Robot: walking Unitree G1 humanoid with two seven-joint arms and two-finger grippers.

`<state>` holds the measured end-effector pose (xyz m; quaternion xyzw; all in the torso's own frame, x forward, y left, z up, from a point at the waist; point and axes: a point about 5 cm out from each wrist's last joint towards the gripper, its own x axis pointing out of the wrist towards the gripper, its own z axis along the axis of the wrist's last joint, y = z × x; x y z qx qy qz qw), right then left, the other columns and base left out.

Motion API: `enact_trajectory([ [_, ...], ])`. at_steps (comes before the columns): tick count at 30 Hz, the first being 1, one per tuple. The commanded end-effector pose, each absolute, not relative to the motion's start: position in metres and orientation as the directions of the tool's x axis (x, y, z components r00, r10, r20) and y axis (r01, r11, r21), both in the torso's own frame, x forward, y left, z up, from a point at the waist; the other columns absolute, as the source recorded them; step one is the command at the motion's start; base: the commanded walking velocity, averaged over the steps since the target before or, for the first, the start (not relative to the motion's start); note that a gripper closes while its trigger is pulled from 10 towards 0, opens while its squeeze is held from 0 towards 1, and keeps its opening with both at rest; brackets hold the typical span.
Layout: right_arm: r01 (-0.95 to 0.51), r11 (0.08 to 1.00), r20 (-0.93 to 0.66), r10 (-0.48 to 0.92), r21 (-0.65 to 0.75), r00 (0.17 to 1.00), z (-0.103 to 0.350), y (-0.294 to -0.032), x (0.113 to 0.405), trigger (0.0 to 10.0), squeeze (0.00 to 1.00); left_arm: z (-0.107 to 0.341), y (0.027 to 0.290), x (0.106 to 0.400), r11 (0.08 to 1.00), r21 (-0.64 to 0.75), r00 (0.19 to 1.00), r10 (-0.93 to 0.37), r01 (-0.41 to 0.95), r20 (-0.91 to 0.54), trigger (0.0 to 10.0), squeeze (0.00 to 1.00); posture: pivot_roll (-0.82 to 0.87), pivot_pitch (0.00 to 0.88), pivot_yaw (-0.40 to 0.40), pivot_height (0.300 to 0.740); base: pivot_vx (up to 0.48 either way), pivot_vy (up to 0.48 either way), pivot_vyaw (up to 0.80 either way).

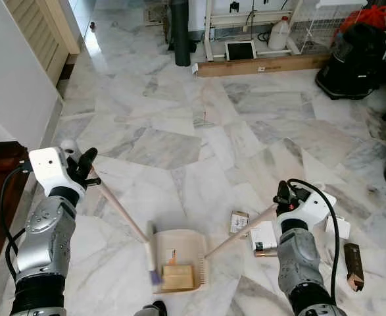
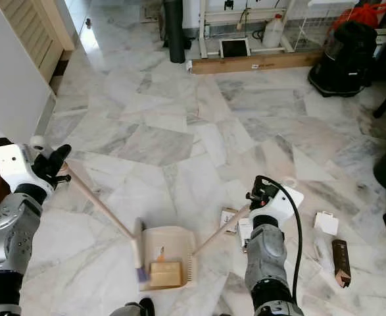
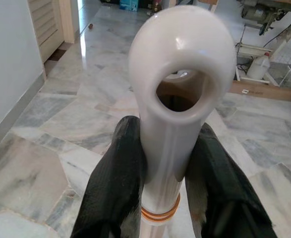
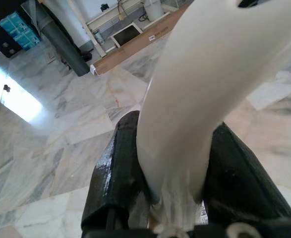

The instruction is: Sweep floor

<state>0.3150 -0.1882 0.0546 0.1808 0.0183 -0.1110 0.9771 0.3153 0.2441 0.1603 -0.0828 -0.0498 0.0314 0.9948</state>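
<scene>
Your left gripper [image 3: 167, 163] has its fingers [image 3: 113, 183] clamped on the top of the broom handle [image 1: 117, 207], and your right gripper [image 4: 177, 163] is closed around the dustpan handle [image 1: 239, 232]. The dustpan [image 1: 179, 260] sits flat on the marble floor [image 1: 199, 138] between your arms with 1 tan box [image 1: 177, 276] already in it and the broom head [image 1: 152, 263] touching its left edge. Several scraps [image 1: 264, 237] lie just right of the pan, with a brown packet [image 1: 353, 265] farther out. Tilt the pan as you reach for them and the box may slide out. Both handles are long, so a small wrist turn could swing the pan or brush away.
</scene>
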Motion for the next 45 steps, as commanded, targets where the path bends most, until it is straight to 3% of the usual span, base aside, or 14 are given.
enact_trajectory([
  [1, 0.202, 0.893, -0.054, -0.197, 0.401, 0.979, 0.06, -0.179, 0.319, 10.0, 0.0, 0.172, 0.246, 0.316, 0.98, -0.192, 0.988, 0.07, -0.043, 0.136, 10.0, 0.0, 0.02, 0.116, 0.07, 0.74, 0.0, 0.0, 0.0],
  [7, 0.199, 0.892, -0.037, -0.202, 0.407, 0.979, 0.064, -0.182, 0.321, 10.0, 0.0, 0.189, 0.25, 0.315, 0.992, -0.052, 0.965, 0.121, -0.112, 0.232, 10.0, 0.0, 0.02, 0.115, 0.069, 0.74, 0.0, 0.0, 0.0],
  [15, 0.194, 0.887, -0.006, -0.211, 0.42, 0.977, 0.072, -0.184, 0.324, 10.0, 0.0, 0.224, 0.263, 0.306, 0.975, -0.077, 0.869, 0.222, -0.21, 0.441, 10.0, 0.0, 0.02, 0.111, 0.071, 0.74, 0.0, 0.0, 0.0],
  [18, 0.193, 0.885, 0.001, -0.213, 0.423, 0.977, 0.074, -0.185, 0.325, 10.0, 0.0, 0.226, 0.265, 0.305, 0.971, -0.046, 0.858, 0.231, -0.236, 0.458, 10.0, 0.0, 0.02, 0.105, 0.072, 0.74, 0.0, 0.0, 0.0],
  [27, 0.184, 0.892, 0.101, -0.246, 0.414, 0.964, 0.091, -0.191, 0.322, 10.0, 0.0, 0.204, 0.261, 0.299, 0.965, 0.114, 0.896, 0.17, -0.236, 0.41, 10.0, 0.0, 0.0, 0.087, 0.092, 0.74, 0.0, 0.0, 0.0],
  [37, 0.184, 0.913, 0.168, -0.259, 0.364, 0.951, 0.101, -0.197, 0.31, 10.0, 0.0, 0.156, 0.232, 0.284, 0.988, 0.093, 0.957, 0.09, -0.12, 0.276, 10.0, 0.0, -0.06, 0.021, 0.079, 0.74, 0.0, 0.0, 0.0],
  [45, 0.155, 0.926, 0.214, -0.238, 0.344, 0.947, 0.116, -0.2, 0.309, 10.0, 0.0, 0.151, 0.218, 0.278, 0.991, 0.036, 0.952, 0.117, -0.132, 0.282, 10.0, 0.0, -0.05, 0.0, 0.063, 0.74, 0.0, 0.0, 0.0],
])
